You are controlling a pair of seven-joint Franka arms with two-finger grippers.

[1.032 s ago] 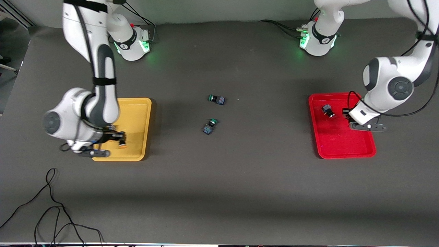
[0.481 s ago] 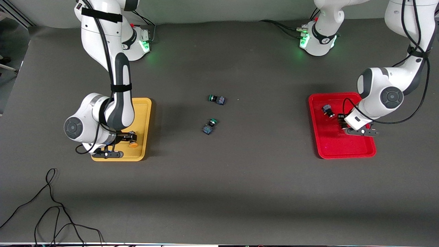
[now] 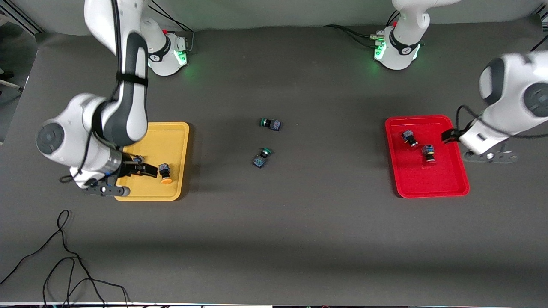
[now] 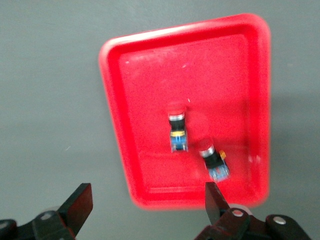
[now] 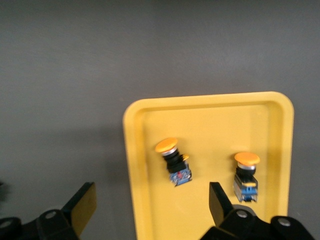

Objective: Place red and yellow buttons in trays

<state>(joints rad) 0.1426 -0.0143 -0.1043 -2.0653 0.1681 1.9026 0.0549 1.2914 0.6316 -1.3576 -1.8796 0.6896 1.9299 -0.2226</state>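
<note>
Two red-capped buttons lie in the red tray (image 3: 432, 184), one (image 3: 409, 137) farther from the front camera than the other (image 3: 428, 153), close together but not touching; the left wrist view shows both on their sides. Two yellow-capped buttons sit in the yellow tray (image 3: 171, 137): one (image 3: 165, 172) shows in the front view, and the right wrist view shows a second (image 5: 173, 159) apart from it. The left claw (image 4: 145, 207) hovers with its fingers spread apart and empty over the red tray's rim toward the left arm's end. The right claw (image 5: 150, 205) hangs spread and empty over the yellow tray. Two green-capped buttons (image 3: 270, 123) (image 3: 261, 157) rest on the dark surface (image 3: 299, 222) between the trays.
</note>
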